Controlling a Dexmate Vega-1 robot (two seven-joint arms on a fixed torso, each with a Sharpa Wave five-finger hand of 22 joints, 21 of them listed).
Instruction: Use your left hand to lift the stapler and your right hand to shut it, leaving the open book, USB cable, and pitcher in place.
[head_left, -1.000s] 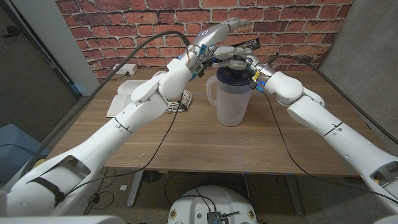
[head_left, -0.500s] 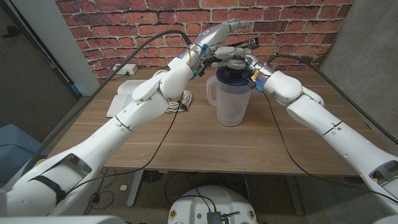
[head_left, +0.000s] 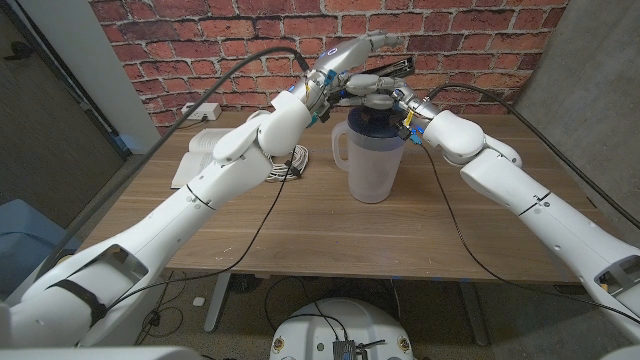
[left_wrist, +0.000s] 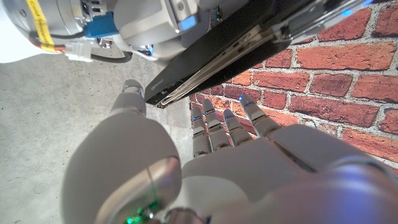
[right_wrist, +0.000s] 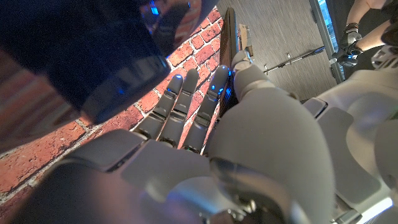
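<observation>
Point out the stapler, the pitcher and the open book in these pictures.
stapler (head_left: 352, 52): head view, on its silver upper arm.
pitcher (head_left: 372, 165): head view, on its clear side wall.
open book (head_left: 205, 145): head view, on its visible page.

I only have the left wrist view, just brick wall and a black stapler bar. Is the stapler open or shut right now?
Observer: Open. In the head view the left hand holds the stapler up, silver top angled away from the black base.
Operator: What's under it?
Observer: The pitcher, below it in the picture, with the right hand above its rim.
Operator: Book and cable?
Observer: The open book and USB cable lie to the pitcher's left.
</observation>
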